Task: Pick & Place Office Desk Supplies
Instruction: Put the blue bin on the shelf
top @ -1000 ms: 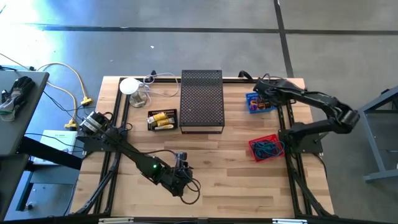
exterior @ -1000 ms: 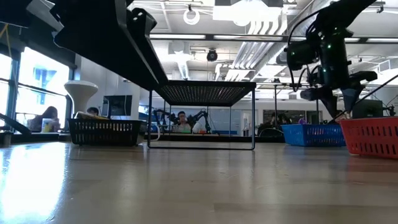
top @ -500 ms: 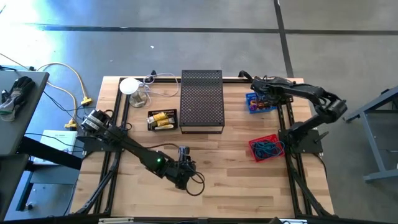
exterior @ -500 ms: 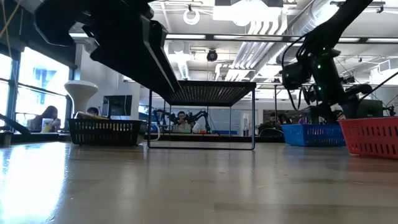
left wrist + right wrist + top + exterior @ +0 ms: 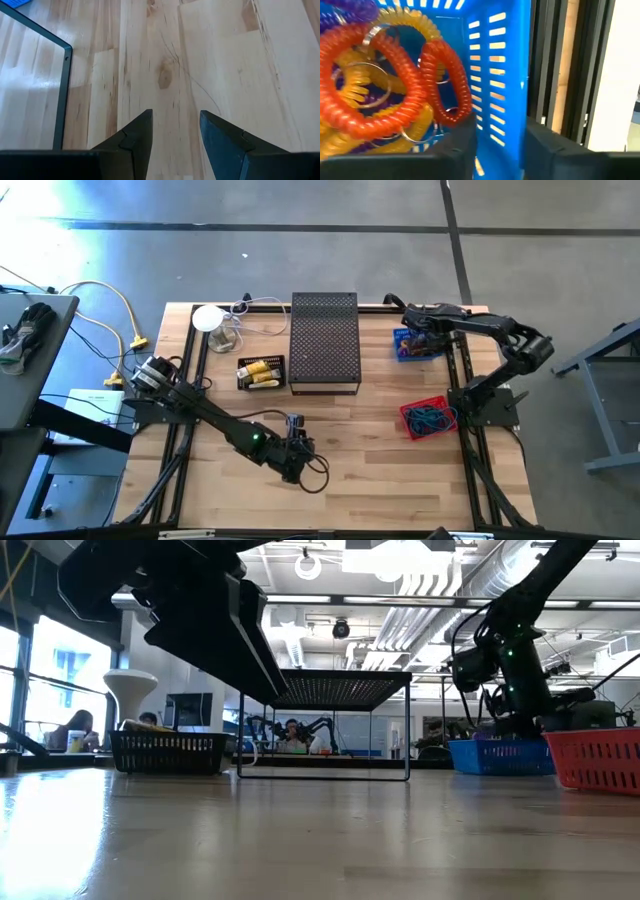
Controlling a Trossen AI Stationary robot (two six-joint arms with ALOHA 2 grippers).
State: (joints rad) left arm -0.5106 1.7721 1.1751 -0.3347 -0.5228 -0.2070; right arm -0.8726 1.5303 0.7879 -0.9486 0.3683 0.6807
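Left gripper (image 5: 175, 131): we see it parted, empty, low over bare bench (image 5: 225, 65), well in front of the blue basket (image 5: 418, 345).
Right gripper (image 5: 497, 137): astride the blue basket's side wall, partly open, holding nothing yet.
Coil loops (image 5: 385, 90): in that basket; we judge them light, springy, tangle-prone; pinch one coil strand.

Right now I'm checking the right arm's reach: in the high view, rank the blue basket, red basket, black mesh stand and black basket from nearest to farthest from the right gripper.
From the right gripper:
1. Blue basket, directly beneath it.
2. Red basket, nearer the table's front.
3. Black mesh stand, table centre; close to the red basket's distance.
4. Black basket, left of the stand.
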